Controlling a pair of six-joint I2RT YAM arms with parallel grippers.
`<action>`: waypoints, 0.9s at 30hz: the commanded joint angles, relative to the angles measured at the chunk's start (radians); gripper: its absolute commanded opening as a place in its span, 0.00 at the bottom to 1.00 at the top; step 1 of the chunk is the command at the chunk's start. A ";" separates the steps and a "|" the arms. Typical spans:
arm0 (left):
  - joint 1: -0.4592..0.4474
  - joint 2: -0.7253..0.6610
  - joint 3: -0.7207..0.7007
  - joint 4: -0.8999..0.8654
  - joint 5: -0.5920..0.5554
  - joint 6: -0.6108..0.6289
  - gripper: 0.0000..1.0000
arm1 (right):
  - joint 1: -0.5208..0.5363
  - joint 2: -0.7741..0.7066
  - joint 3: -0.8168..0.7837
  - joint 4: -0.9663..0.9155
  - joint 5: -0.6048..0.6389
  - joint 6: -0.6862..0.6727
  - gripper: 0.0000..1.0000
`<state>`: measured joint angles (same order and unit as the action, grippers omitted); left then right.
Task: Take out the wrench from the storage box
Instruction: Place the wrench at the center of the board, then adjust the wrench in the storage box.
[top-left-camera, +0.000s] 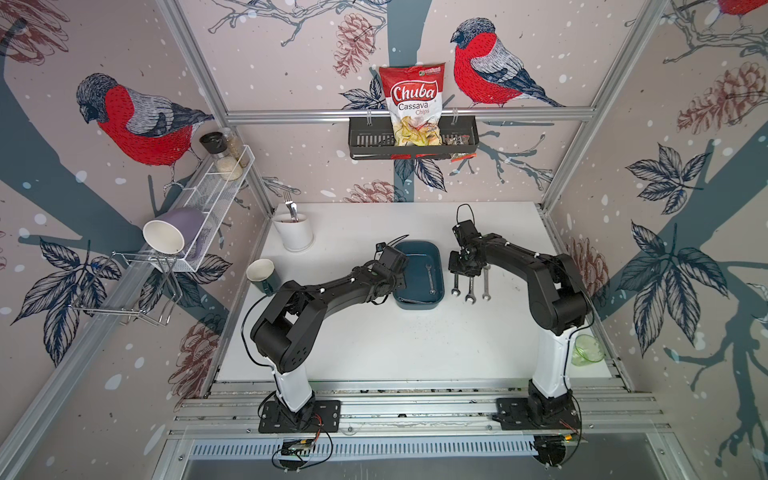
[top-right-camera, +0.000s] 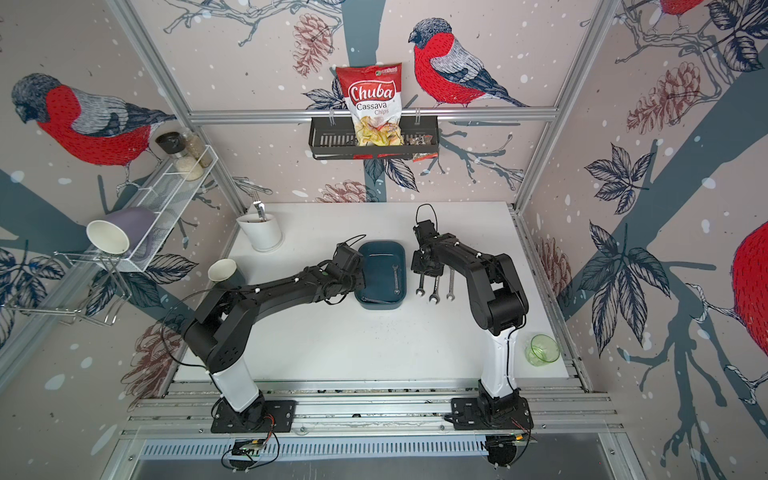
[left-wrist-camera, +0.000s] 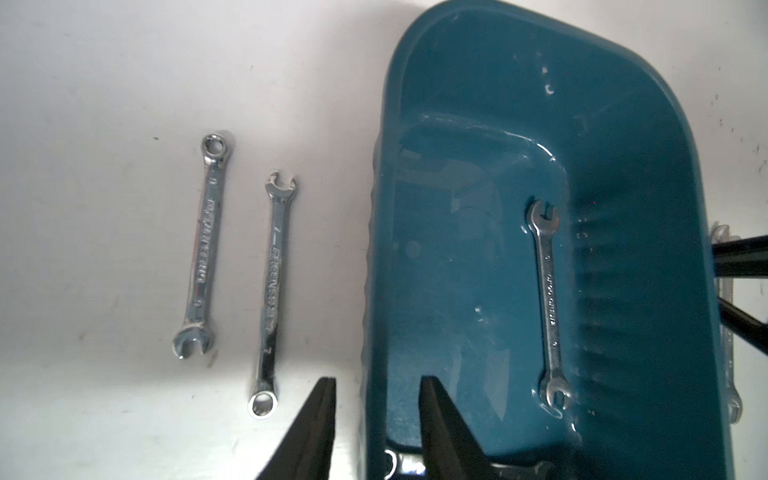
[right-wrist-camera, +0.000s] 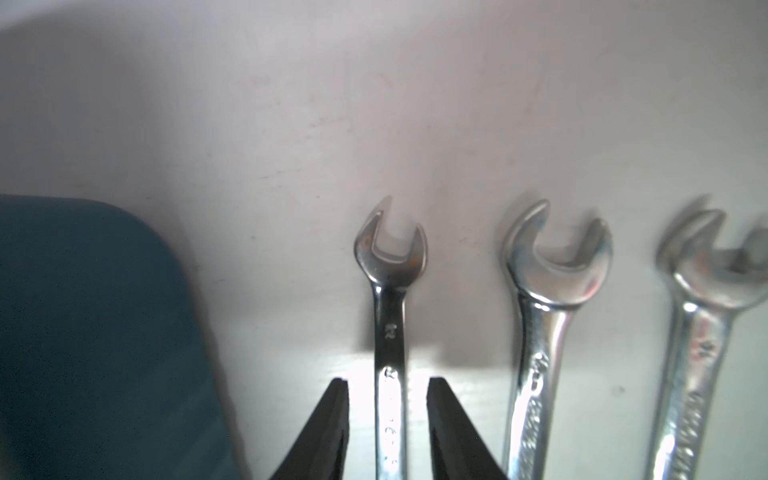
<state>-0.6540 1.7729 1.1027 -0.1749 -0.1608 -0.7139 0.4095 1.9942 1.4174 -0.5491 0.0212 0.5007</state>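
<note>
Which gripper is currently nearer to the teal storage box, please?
The left. The left gripper straddles a side wall of the storage box, one finger inside, one outside. The right gripper is outside the box, by the opposite wall, open around a wrench lying on the table.

Both top views are softly, evenly lit, the white table (top-left-camera: 374, 340) bright, the walls stretched toward the picture edges. In the right wrist view the table is grey and shaded beyond the right fingers (right-wrist-camera: 328, 428) but glares white between them, and focus is soft, the outermost wrench (right-wrist-camera: 702, 332) beside them doubled by blur. The left wrist view is sharper, with glossy reflections on the storage box (left-wrist-camera: 623, 124) floor beyond the left fingers (left-wrist-camera: 444, 424).
</note>
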 joint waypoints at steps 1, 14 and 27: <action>-0.001 -0.025 0.028 -0.069 -0.069 0.031 0.43 | -0.001 -0.045 0.019 -0.038 0.019 0.009 0.41; -0.071 0.026 0.256 -0.164 -0.098 0.152 0.41 | 0.001 -0.265 -0.111 0.091 -0.108 0.088 0.43; -0.122 0.350 0.493 -0.216 0.006 0.168 0.45 | -0.001 -0.288 -0.270 0.286 -0.235 0.165 0.45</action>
<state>-0.7685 2.0991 1.5692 -0.3618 -0.1730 -0.5568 0.4076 1.6981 1.1553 -0.3351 -0.1776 0.6350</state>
